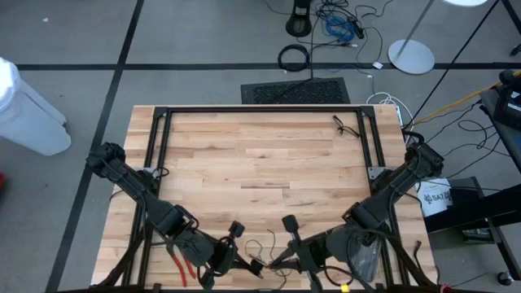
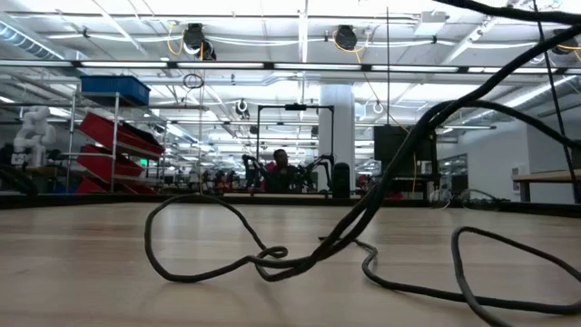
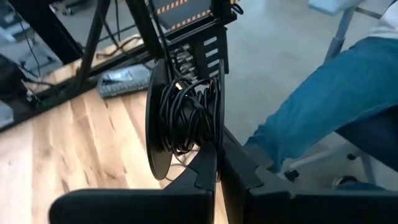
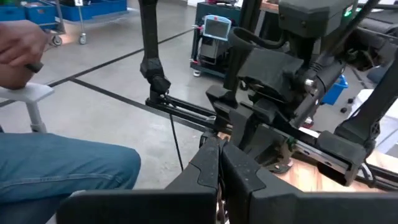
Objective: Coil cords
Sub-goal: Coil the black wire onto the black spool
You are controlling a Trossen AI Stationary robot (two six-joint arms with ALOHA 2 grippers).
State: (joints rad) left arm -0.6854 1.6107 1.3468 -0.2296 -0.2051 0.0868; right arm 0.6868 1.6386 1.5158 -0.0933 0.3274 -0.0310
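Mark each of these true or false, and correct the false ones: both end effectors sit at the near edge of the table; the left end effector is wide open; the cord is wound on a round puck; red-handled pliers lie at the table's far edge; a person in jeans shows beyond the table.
1. Both end effectors sit at the near edge. True: the left end effector and the right end effector nearly meet there.
2. The left end effector is wide open. False: it is shut on the puck.
3. The cord is wound on a round puck. True.
4. Red-handled pliers lie at the far edge. False: they lie at the near edge, by the left arm.
5. A person in jeans shows beyond the table. True.
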